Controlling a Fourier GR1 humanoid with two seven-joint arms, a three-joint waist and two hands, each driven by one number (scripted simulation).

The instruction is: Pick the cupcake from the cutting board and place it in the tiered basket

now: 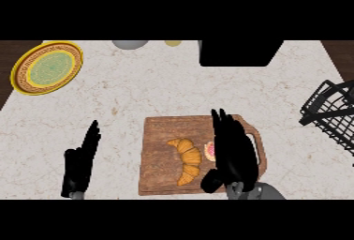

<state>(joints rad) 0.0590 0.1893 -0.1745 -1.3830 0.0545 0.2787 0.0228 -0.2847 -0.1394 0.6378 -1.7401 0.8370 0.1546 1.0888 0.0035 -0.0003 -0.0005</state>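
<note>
The counter [173,89] fills my view, pale and marbled. At three o'clock the tiered basket [332,115] pokes in — black wire, cut off by the edge, so I can't tell how its tiers sit. At eleven o'clock lies a yellow-rimmed plate [47,68]; at twelve, a black block [240,52] that I can't identify.

Near six o'clock lies the cutting board [197,154], and on it a croissant [187,159], curved and golden. My right hand [233,150] is stretched over the board's right half, fingers straight and close together, curled on nothing. My left hand [81,161] rests at eight o'clock, fingers straight, off the board.

The cupcake [210,151] is smallest of all — a sliver of pink and white just right of the croissant, mostly hidden under my right hand. I'd judge it light and soft, its topping easily smeared and the wrapper prone to crumple, so I would take it low around the sides, thumb against fingers, never from above. Whether I am touching it already, I cannot tell.
</note>
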